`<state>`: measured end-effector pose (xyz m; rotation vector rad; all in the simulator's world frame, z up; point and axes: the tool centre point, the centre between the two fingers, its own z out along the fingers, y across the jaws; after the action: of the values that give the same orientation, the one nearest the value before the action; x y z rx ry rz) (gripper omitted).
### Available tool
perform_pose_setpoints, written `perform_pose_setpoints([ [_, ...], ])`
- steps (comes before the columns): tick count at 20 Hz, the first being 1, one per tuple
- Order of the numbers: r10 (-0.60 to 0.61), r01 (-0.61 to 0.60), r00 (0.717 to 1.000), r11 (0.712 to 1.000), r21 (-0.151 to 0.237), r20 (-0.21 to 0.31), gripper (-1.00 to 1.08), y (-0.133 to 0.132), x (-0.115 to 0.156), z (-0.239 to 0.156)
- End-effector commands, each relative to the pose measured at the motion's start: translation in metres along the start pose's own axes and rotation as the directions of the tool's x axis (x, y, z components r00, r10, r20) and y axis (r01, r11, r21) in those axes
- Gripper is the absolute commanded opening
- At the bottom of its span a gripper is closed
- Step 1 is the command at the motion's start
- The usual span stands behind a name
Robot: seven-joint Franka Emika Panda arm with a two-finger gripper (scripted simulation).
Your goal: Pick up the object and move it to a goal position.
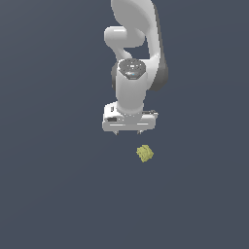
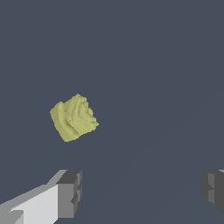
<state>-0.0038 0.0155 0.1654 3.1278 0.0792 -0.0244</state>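
The hand [image 1: 128,132] hangs released over the dark surface [image 1: 53,194], its jaws spread wide and holding nothing. The object [image 1: 145,153] — a small yellow-green lump with a bumpy skin — lies on the surface just beside the hand, a little toward the exterior view's right and nearer the camera. In the wrist view the object [image 2: 73,117] sits apart from both fingertips [image 2: 70,194], outside the gap between them rather than in it.

The main risk, judging from this, is a descent made without first centring: one finger would land on the lump or knock it sideways. The object also lies turned at an angle to the jaws, so a close without rotating the wrist could press on corners and squeeze it out, or spin it. Its uneven surface may give the pads a poor hold, and a slip during the lift seems possible.

No goal marker shows in either view, so where the object must go cannot be told. The arm's base is cut off at the exterior view's upper edge. In the wrist view both fingers are clipped by the frame, and the hand's height above the surface is hard to judge — nothing but flat grey lies below.
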Motion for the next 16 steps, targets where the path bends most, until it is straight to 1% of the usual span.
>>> perform_pose_setpoints([
  [1,0.0,0.0,1.0,1.0,0.0,0.0,1.0,0.0,0.0,0.0],
  [4,-0.003,0.003,1.0,1.0,0.001,0.01,1.0,-0.003,-0.002,0.005],
  [10,-0.022,0.021,0.998,1.0,0.007,0.059,1.0,-0.021,-0.015,0.03],
  [16,-0.024,0.024,0.998,1.0,0.007,0.06,1.0,-0.021,-0.015,0.031],
])
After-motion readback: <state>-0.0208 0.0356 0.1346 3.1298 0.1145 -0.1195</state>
